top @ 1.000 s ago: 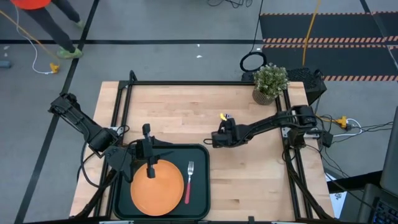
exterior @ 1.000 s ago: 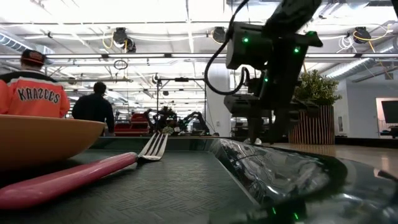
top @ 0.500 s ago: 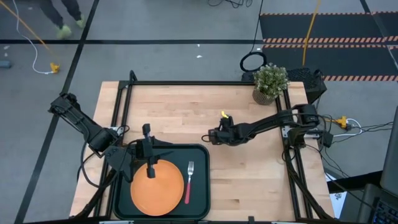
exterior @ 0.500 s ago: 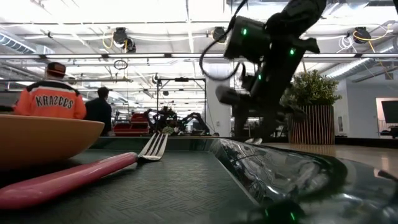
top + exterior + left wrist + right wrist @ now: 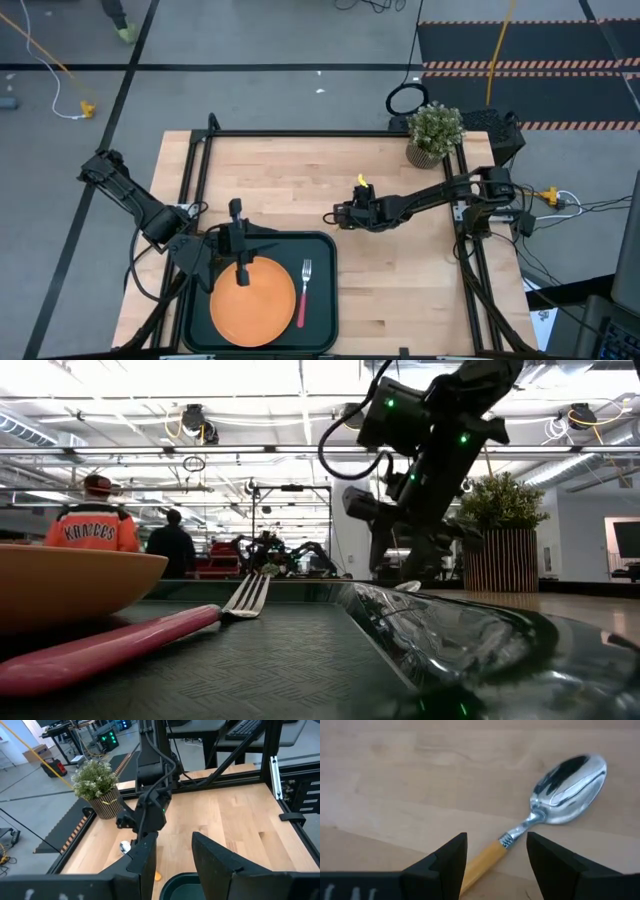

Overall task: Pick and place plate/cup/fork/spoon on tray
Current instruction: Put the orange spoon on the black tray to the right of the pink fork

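Right gripper (image 5: 343, 215) is down low over the middle of the worktop (image 5: 300, 180), fingers (image 5: 447, 857) spread apart with the spoon (image 5: 547, 807) lying flat on the wood between them, not gripped. From the wrist cam you see the silver bowl out past the fingertips and the orange handle running back into the gap. From overhead the spoon is mostly hidden under the gripper.

Left gripper (image 5: 238, 240) sits over the 12 o'clock rim of the tray (image 5: 325, 300), fingers (image 5: 145, 860) parted and holding nothing.

The plate (image 5: 252, 301) is already in the tray, left of center, and the fork (image 5: 304, 290) lies just at its 3 o'clock, tines pointing to 12, pink handle toward 6. Tray's at the 7 o'clock corner of the worktop.

Potted plant (image 5: 434, 132) is up at the 1 o'clock corner. In the low view two people (image 5: 93, 520) stand way back in the room.
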